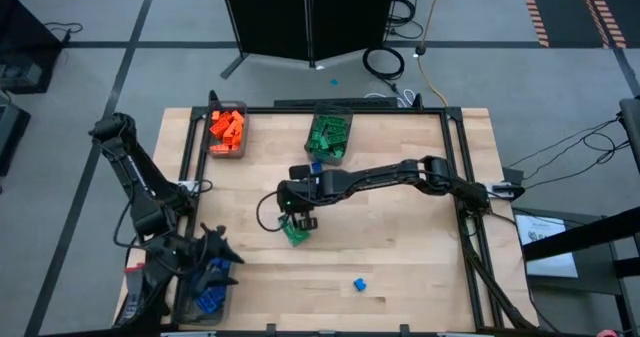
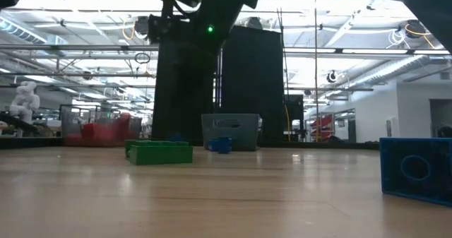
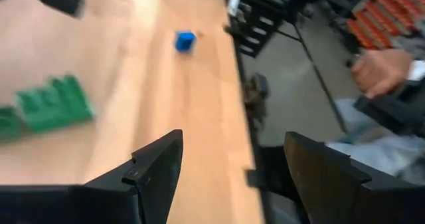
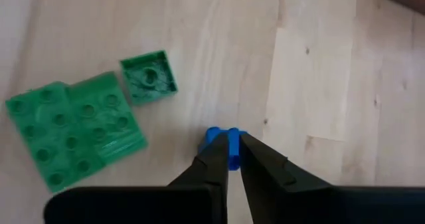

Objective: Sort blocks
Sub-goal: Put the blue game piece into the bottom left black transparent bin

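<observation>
My right gripper (image 4: 229, 144) is nearly shut and empty above a small blue block (image 4: 214, 136) on the middle of the table (image 1: 400, 247). Below it, a flat green block (image 4: 76, 131) and a small green block (image 4: 149, 78) lie side by side on the wood (image 1: 295, 233). Another blue block (image 1: 359, 284) lies near the front edge. My left gripper (image 3: 232, 177) hangs open and empty at the near left corner, above a bin with blue blocks (image 1: 205, 299). My right gripper hides the blue block's end (image 4: 232, 159) behind its two fingertips (image 4: 216, 154). The fingers slant down from above. Only the block's far end shows past the tips. It rests on the table.
A bin of orange blocks (image 1: 228, 132) and a bin of green blocks (image 1: 330, 135) stand at the far edge, with a small blue piece (image 1: 316, 167) beside the green one. A black frame rims the table. A person's hand (image 3: 382, 71) shows beyond the table edge.
</observation>
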Controlling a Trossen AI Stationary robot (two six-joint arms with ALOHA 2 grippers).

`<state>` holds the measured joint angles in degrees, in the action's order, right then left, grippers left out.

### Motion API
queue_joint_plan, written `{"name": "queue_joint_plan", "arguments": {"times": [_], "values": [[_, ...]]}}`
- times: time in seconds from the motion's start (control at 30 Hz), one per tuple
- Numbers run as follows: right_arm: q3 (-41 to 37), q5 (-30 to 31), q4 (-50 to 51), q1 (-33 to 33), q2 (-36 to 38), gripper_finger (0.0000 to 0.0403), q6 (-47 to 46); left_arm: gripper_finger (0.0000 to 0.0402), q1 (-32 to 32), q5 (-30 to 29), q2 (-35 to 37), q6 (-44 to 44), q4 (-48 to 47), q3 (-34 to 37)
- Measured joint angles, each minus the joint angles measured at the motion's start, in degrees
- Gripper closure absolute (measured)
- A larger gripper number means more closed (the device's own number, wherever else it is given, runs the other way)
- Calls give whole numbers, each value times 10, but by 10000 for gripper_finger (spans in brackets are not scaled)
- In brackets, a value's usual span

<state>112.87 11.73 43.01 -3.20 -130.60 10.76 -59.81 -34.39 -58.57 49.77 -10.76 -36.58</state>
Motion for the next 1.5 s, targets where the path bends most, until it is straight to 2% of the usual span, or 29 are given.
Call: {"name": "queue_joint_plan", "arguments": {"times": [0.07, 0.17, 0.3, 0.5, 0.63, 0.73, 0.9, 1.0, 1.1, 1.27, 1.3, 1.43, 1.5], "values": [[1, -11, 13, 3, 1, 356, -12, 139, 5, -13, 0, -15, -8, 0], [0, -37, 30, 12, 0, 312, -22, 139, 10, -15, 0, -32, -13, 0], [0, -69, 4, 20, 1, 229, -39, 139, 10, -18, 0, -38, -25, 0], [0, -74, -18, 25, -3, 109, -48, 139, 10, -19, 0, -38, -24, 0], [-1, -73, -27, 26, -19, 62, -56, 139, 9, -19, 0, -38, -23, 0], [-2, -74, -23, 28, -40, 49, -57, 139, 9, -19, 0, -38, -23, 0], [-2, -70, -14, 35, -61, 54, -60, 139, 9, -19, 0, -38, -24, 0], [-2, -33, -15, 37, -60, 81, -60, 139, 10, -19, 0, -38, -23, 0], [-2, -10, -15, 39, -60, 134, -53, 139, 10, -26, 0, -41, -23, 0], [-1, -12, -12, 41, -59, 279, -31, 139, 10, -51, 0, -42, -26, 0], [-1, -12, -10, 41, -59, 296, -25, 139, 10, -57, 0, -42, -29, 0], [-1, -12, -11, 41, -59, 296, -4, 139, 10, -78, 0, -64, -37, 0], [-1, -11, -10, 39, -59, 296, -3, 139, 10, -108, 0, -79, -37, 0]]}}
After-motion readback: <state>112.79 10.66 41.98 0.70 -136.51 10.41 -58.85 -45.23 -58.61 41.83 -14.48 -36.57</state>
